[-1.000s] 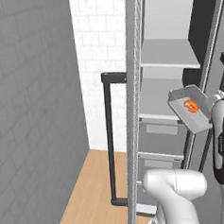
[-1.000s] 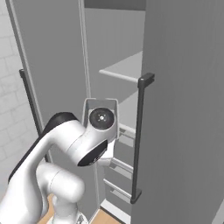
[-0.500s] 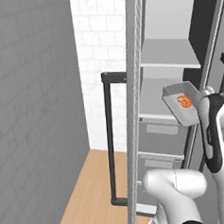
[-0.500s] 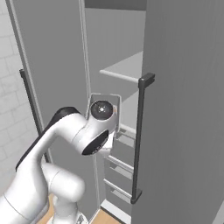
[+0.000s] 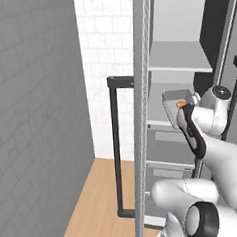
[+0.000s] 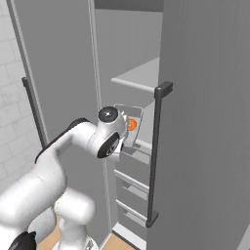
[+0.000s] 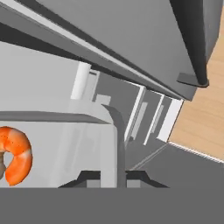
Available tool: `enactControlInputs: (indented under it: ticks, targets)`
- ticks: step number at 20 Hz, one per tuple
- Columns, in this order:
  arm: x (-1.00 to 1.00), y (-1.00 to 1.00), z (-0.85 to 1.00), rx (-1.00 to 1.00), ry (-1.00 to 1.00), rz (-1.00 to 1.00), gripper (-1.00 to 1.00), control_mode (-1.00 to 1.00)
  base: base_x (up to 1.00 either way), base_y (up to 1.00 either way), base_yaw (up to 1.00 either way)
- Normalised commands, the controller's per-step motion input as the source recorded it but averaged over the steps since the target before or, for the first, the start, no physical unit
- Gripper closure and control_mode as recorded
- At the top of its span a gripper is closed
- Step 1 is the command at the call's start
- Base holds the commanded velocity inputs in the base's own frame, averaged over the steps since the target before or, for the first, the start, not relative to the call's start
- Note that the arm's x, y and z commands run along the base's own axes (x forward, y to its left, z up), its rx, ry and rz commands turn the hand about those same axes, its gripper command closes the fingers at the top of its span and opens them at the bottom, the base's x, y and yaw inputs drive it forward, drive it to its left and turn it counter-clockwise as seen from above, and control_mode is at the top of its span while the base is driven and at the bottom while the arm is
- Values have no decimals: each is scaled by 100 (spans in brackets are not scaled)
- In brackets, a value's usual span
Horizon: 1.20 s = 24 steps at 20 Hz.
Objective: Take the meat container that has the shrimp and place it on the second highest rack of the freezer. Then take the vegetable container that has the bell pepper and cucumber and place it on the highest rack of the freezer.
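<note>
My gripper (image 7: pixel 118 177) is shut on the rim of the grey meat container (image 7: pixel 87 131), and the orange shrimp (image 7: pixel 15 153) lies inside it. In the left base view the meat container (image 5: pixel 175 97) hangs in the freezer opening, just above the second highest rack (image 5: pixel 157 112) and under the highest rack (image 5: pixel 179 56). From the right base view the container (image 6: pixel 131 131) with the shrimp (image 6: pixel 131 125) juts out past my wrist toward the shelves. The vegetable container is out of view.
The open freezer door's edge (image 5: pixel 142 114) with its black handle (image 5: pixel 116 145) stands left of the arm. A second door with a dark handle (image 6: pixel 156 156) is to the right. Drawers (image 5: pixel 168 154) sit below the racks. Wood floor (image 5: pixel 96 207) lies lower left.
The arm has reached forward, carrying the meat container left and deeper into the freezer at the second rack's level. The grip has stayed shut.
</note>
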Motion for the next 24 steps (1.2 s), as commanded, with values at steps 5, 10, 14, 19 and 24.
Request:
enactControlInputs:
  ticks: [5,10,14,19,24]
  targets:
    - [77,-42,-22,0,6,-5,100,-100,0,0,0]
    - [64,-51,-18,2,4,-5,100,-100,0,0,0]
    - [62,0,-36,0,2,-2,100,-100,0,0,0]
    - [37,-3,-35,2,0,0,100,-100,0,0,0]
    - [38,-2,-29,3,-1,-1,100,-100,0,0,0]
